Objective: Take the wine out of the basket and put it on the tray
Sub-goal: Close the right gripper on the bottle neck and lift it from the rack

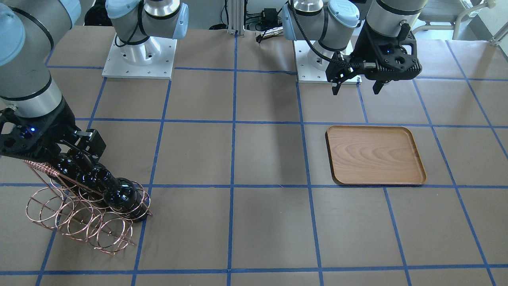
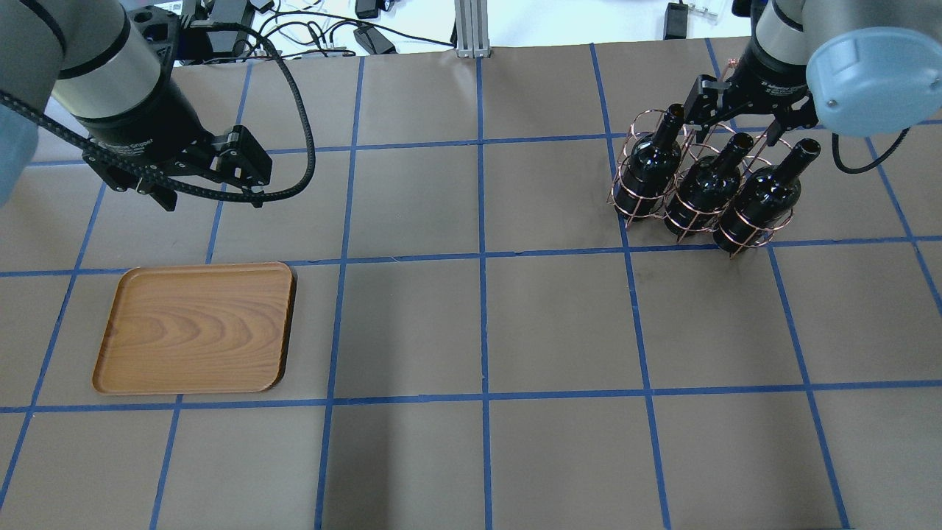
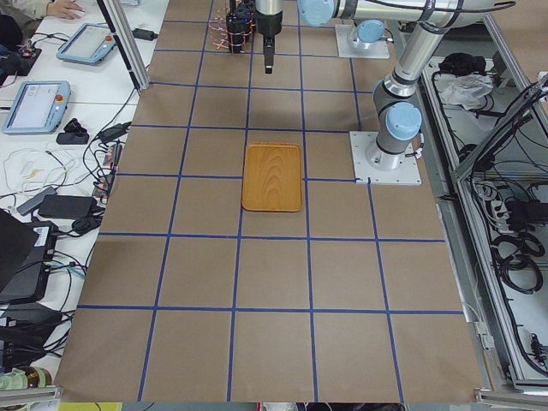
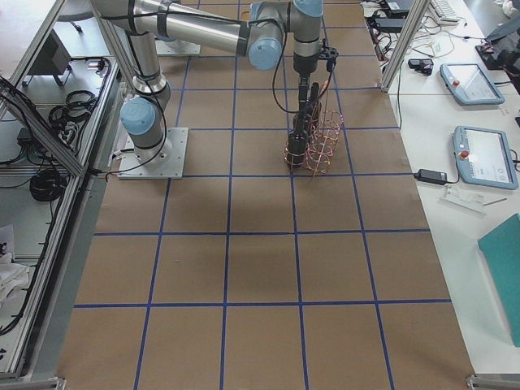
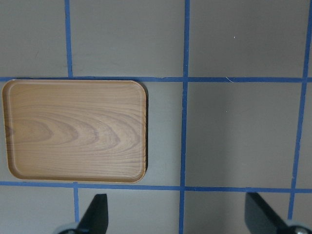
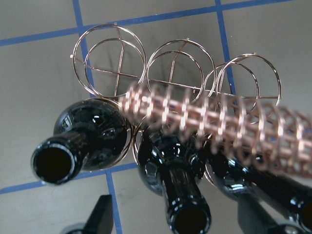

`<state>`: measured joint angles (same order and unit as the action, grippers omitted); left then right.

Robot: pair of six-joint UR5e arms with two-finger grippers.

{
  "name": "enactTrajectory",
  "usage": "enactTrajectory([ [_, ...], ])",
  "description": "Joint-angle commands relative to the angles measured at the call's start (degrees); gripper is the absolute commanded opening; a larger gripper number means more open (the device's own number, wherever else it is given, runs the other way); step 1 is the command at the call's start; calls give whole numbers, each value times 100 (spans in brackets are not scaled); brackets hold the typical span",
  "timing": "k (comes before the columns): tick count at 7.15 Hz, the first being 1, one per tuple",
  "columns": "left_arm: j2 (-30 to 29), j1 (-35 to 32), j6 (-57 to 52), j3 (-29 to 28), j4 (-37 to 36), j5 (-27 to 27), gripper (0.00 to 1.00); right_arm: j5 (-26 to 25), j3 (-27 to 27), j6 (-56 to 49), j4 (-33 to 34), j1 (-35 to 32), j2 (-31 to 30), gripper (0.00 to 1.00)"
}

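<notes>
A rose-gold wire basket (image 1: 75, 222) of round rings stood on the brown table (image 2: 559, 324), which was marked with blue tape lines. Three glossy near-black glass wine bottles stood necks up, side by side, in the basket's row of rings nearer the robot. As the overhead view showed them, these were the left bottle (image 2: 647, 173), the middle bottle (image 2: 703, 188) and the right bottle (image 2: 758, 195). The basket's twisted wire handle (image 6: 209, 117) crossed over their shoulders in the right wrist view.

The right gripper (image 2: 732, 118) hung directly over the basket with its fingers (image 6: 100, 217) spread wide. The middle bottle's open neck showed between them, and no finger was seen touching the glass. Whether the fingertips had reached the level of that neck could not be told.

A flat rectangular brown wood-grain tray (image 2: 199, 327) with rounded corners lay well apart from the basket, towards the robot's left and somewhat nearer the robot. The left gripper (image 1: 356, 86) hovered equally far from the basket on that same side, its fingers (image 5: 97, 214) spread apart and gripping nothing
</notes>
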<state>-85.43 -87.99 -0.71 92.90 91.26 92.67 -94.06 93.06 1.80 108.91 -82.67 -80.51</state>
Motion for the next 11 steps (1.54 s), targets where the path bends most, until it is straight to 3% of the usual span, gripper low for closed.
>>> enactTrajectory([
  [1, 0, -8, 1, 0, 23, 14, 100, 2, 1, -31, 157, 5, 159, 86],
  [3, 0, -8, 1, 9, 14, 6, 100, -7, 10, -83, 69, 5, 167, 76],
  [5, 0, 1, 1, 18, 23, 14, 100, -16, 28, -224, 60, 5, 167, 76],
  [8, 0, -8, 1, 53, 14, 14, 100, -69, 28, -321, -212, 5, 167, 67],
  [11, 0, -8, -17, 61, 6, -3, 100, -69, 28, -321, -212, 14, 167, 45],
])
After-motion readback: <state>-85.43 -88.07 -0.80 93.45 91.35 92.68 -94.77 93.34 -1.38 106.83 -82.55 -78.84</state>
